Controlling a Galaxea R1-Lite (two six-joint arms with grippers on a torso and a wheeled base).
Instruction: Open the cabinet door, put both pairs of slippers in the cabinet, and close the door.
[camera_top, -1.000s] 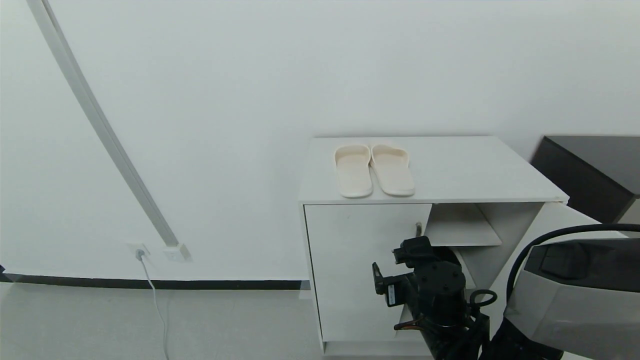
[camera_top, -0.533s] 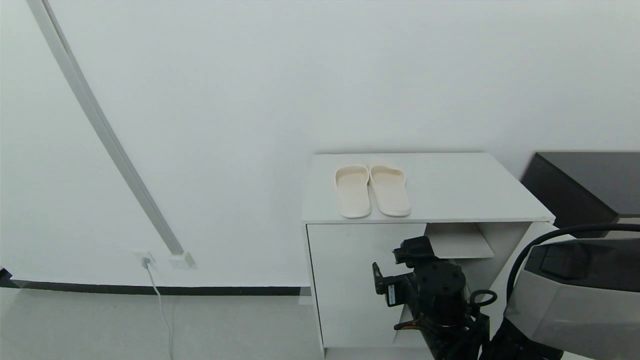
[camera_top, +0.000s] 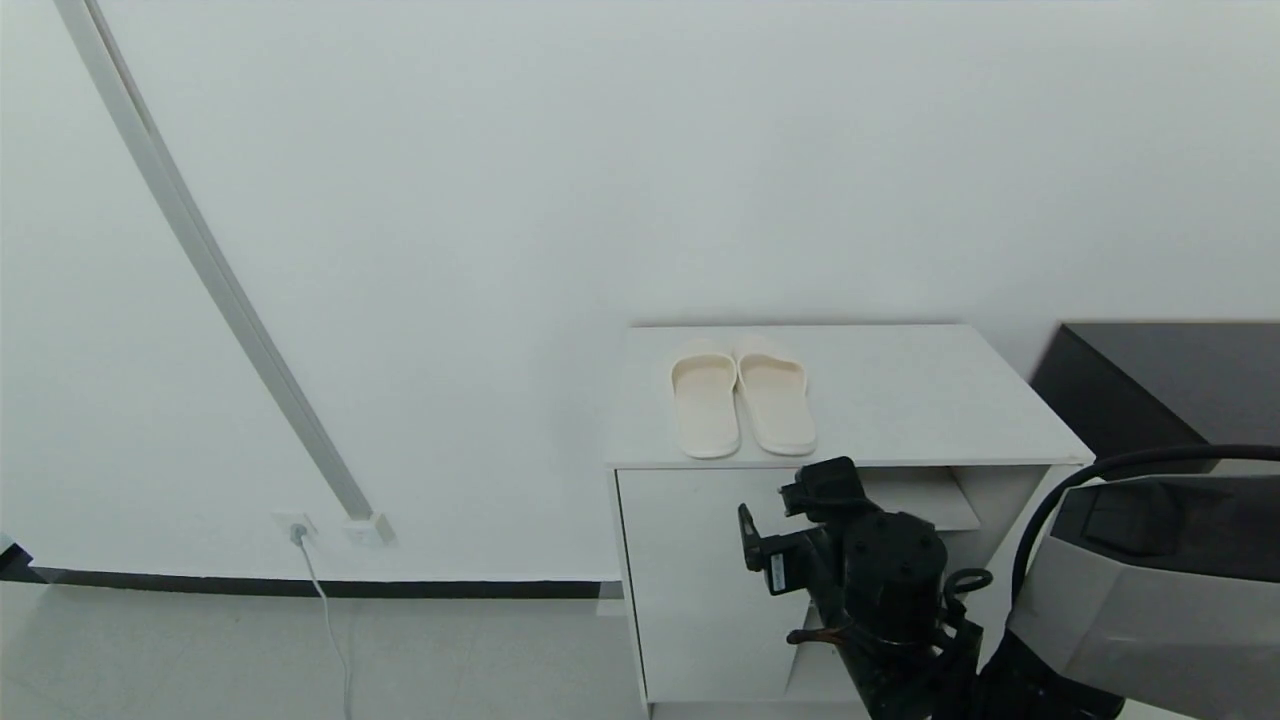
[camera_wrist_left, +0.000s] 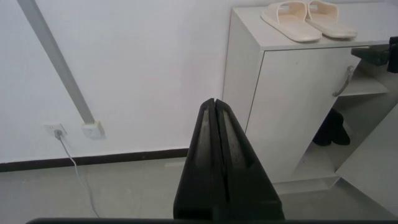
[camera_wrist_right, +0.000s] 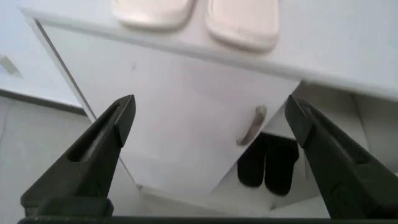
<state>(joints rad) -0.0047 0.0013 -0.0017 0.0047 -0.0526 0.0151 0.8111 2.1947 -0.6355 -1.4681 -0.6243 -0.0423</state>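
A cream pair of slippers (camera_top: 742, 408) lies on top of the white cabinet (camera_top: 900, 400); it also shows in both wrist views, as cream slippers (camera_wrist_left: 309, 12) and cream slippers (camera_wrist_right: 196, 12). The cabinet's left door (camera_top: 690, 580) is shut, and the right side stands open with a shelf (camera_top: 930, 500) showing. Inside, low down, stands a black pair of slippers (camera_wrist_right: 268, 162), seen from the other wrist as black slippers (camera_wrist_left: 333, 127). My right gripper (camera_wrist_right: 208, 115) is open in front of the door handle (camera_wrist_right: 250, 124), just below the top edge. My left gripper (camera_wrist_left: 215, 102) is shut, empty, well back to the cabinet's left.
A black piece of furniture (camera_top: 1150, 390) stands against the wall right of the cabinet. A grey cable duct (camera_top: 200, 260) runs slanting down the wall to a socket with a white cord (camera_top: 325, 610). Open floor (camera_top: 300, 660) lies left of the cabinet.
The whole head picture has shifted, so the camera moved; the cabinet sits lower in it. Against the cabinet, my right arm now stands higher, near the top edge.
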